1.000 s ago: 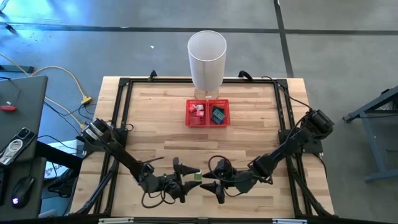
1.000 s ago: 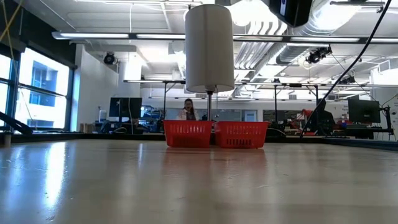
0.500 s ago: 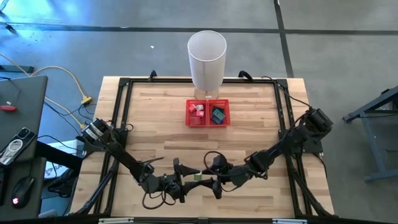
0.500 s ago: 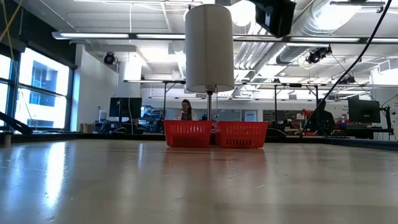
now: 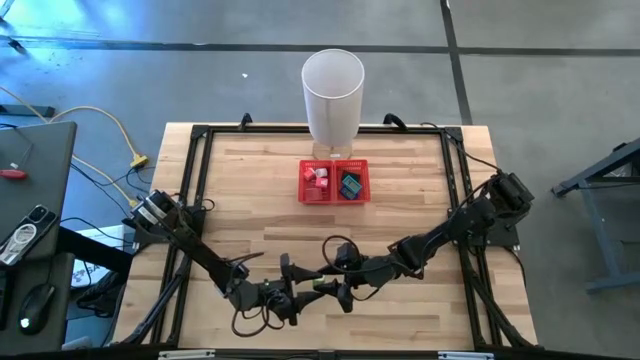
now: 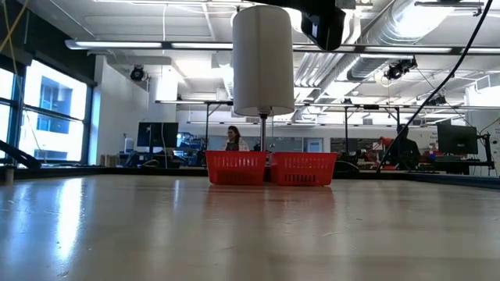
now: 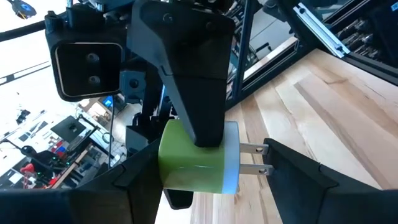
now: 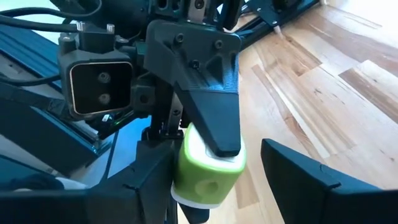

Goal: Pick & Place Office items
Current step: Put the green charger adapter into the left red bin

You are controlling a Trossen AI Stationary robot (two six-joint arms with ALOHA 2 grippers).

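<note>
1. Table: the red tray sits at the far middle, well apart from the work.
2. Left gripper: appears clamped on the item, lifted over the near edge.
3. Right gripper: fingers parted, straddling it, no grip judged.
4. Green-white plug: judged light, rigid and smooth. Grasp the flat body sides and avoid the prongs.
</note>
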